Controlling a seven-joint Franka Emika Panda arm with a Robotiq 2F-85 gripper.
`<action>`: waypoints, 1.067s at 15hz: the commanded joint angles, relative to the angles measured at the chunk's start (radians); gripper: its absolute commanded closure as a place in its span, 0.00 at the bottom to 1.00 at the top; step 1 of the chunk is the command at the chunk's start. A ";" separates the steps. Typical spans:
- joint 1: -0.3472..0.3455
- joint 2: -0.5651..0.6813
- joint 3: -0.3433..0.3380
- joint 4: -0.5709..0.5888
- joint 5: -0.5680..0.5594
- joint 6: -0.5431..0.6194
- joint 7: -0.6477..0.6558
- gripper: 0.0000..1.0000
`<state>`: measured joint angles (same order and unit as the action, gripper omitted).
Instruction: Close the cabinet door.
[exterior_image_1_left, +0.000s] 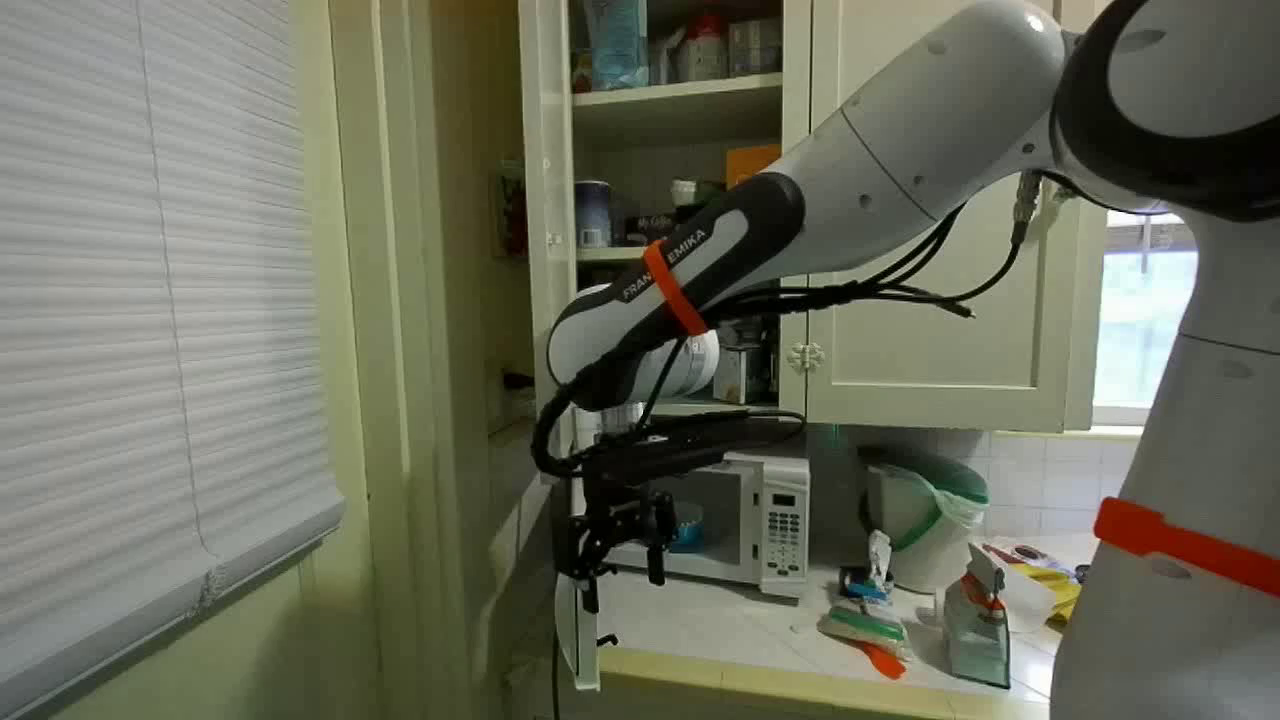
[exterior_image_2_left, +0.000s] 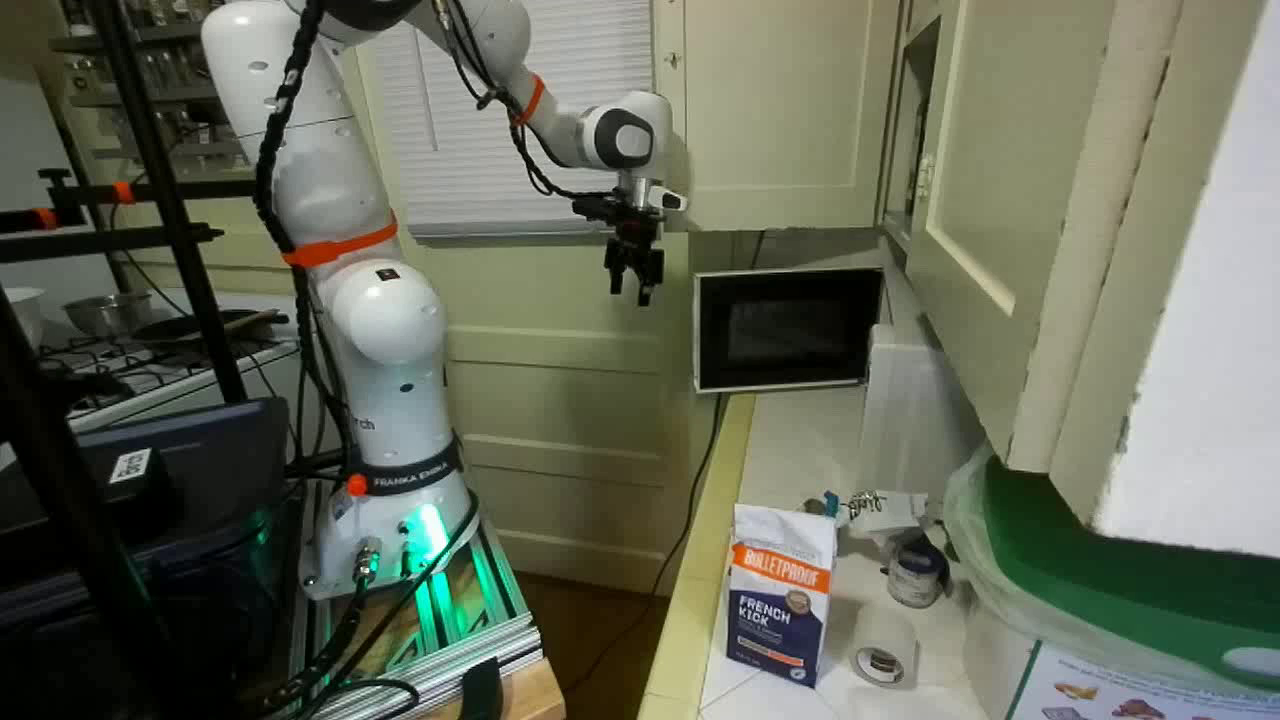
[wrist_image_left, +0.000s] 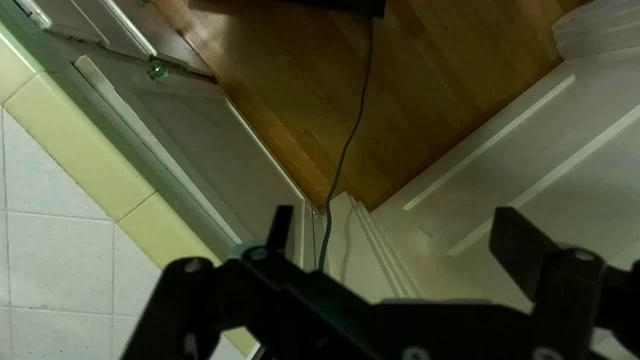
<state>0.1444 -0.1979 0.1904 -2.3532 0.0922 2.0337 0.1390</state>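
The cabinet door (exterior_image_1_left: 547, 190) stands swung open, seen almost edge-on at the left of the open wall cabinet. In an exterior view its cream panelled face (exterior_image_2_left: 785, 110) shows broadside. The cabinet door is out of the wrist view. My gripper (exterior_image_1_left: 625, 575) points down, open and empty, below the level of the door's bottom edge. It also shows left of the door's lower corner in an exterior view (exterior_image_2_left: 630, 285). In the wrist view the fingers (wrist_image_left: 395, 217) are wide apart with nothing between them. The wrist overlaps the door's lower edge; I cannot tell if they touch.
The microwave (exterior_image_1_left: 785, 530) sits below with its dark-windowed door (exterior_image_2_left: 790, 330) swung out near the gripper. A similar cream door (exterior_image_1_left: 930, 300) is shut on the right. A coffee bag (exterior_image_2_left: 780, 595) and bin (exterior_image_2_left: 1100, 590) stand on the counter. A cable (wrist_image_left: 357, 115) crosses the floor.
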 joint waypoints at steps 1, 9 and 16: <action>0.006 0.000 -0.006 0.001 -0.001 -0.001 0.001 0.00; -0.037 -0.018 -0.026 -0.014 -0.034 0.127 0.133 0.00; -0.076 -0.009 -0.022 -0.036 -0.143 0.426 0.235 0.00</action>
<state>0.0796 -0.2028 0.1526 -2.3618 0.0087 2.3758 0.3131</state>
